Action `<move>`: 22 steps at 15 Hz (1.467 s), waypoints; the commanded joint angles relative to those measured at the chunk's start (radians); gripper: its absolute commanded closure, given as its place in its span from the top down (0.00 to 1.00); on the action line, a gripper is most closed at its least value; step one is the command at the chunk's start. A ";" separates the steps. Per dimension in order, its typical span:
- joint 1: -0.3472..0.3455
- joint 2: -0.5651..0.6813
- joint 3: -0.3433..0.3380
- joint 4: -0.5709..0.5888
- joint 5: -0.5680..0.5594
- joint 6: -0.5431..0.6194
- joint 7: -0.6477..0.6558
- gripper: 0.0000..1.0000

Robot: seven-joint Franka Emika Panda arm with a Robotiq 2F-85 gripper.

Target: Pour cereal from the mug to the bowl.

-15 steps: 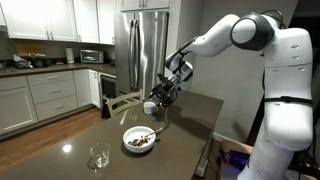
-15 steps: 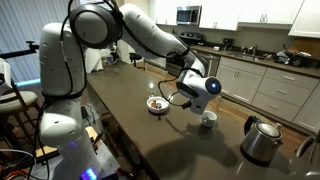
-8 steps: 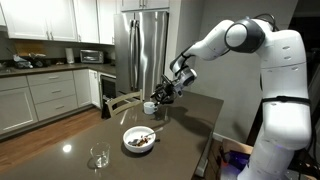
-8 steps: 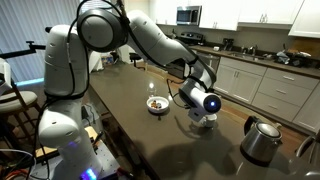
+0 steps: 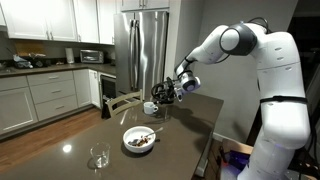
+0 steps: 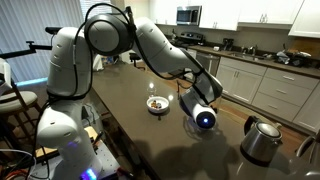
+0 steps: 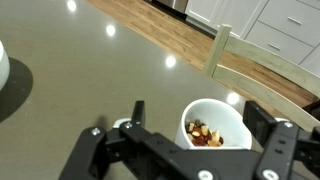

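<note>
The white mug (image 7: 222,118) stands upright on the dark table with brown and pale cereal (image 7: 203,133) in its bottom. My gripper (image 7: 200,118) is open, with one finger on each side of the mug and a gap on the left side. In an exterior view the gripper (image 5: 163,96) is low beside the mug (image 5: 149,107). The white bowl (image 5: 139,141) with dark contents and a spoon sits nearer the table's front; it also shows in an exterior view (image 6: 156,104). There my wrist (image 6: 204,118) hides the mug.
A clear drinking glass (image 5: 99,157) stands at the table's front corner. A metal kettle (image 6: 260,140) sits at the table's end. A wooden chair back (image 7: 262,62) stands just past the table edge behind the mug. A steel fridge (image 5: 144,45) is behind.
The arm has moved lower and closer to the mug. The wrist now covers the mug in one exterior view. The mug and the bowl have not moved.
</note>
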 commanded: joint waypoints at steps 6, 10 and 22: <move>-0.033 0.090 -0.002 0.017 0.077 -0.084 -0.051 1.00; -0.025 0.087 -0.004 0.006 0.090 -0.065 -0.034 1.00; -0.030 0.112 0.018 0.019 0.370 -0.027 -0.053 1.00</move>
